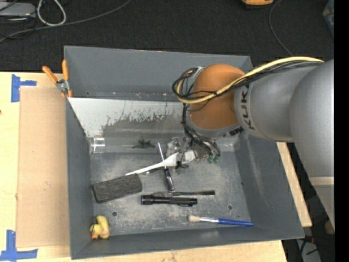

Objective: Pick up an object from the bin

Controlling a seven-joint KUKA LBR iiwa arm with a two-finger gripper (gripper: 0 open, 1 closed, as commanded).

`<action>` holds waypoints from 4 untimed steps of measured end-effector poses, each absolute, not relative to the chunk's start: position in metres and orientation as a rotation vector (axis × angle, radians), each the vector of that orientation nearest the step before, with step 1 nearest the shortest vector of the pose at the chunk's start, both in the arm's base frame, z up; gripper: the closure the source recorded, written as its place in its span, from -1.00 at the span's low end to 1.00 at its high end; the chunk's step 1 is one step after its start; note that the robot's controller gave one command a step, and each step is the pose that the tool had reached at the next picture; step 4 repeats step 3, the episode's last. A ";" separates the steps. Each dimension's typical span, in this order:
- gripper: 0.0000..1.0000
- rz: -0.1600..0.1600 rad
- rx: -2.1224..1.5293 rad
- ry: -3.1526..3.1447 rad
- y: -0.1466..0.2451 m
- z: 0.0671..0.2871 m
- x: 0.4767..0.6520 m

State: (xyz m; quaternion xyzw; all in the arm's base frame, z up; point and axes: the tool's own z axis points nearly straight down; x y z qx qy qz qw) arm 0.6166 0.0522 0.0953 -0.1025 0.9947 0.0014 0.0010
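Arm (283,102) bent down from right, pincer (188,153) at white plastic utensil (147,169), opening cannot be told

Matt grey metal bin (79,190), its floor scuffed and speckled pale, its back wall streaked. Inside lie a dark block (116,188) with a rough, porous face, possibly foam; a black flashlight (169,200) with a slight sheen; a brush (221,220) with a glossy blue handle and pale bristles; a smooth white plastic strip (147,169); a clear plastic tube (98,144); and a yellow duck (100,227) of rubbery look. Above, the arm (294,102) shows smooth silver-grey casing and a softly shining orange cover (215,111).
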 end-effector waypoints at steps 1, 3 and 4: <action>1.00 0.004 -0.324 3.124 0.053 0.130 0.616; 1.00 0.005 -0.325 3.122 0.053 0.160 0.616; 1.00 0.005 -0.325 3.122 0.053 0.160 0.616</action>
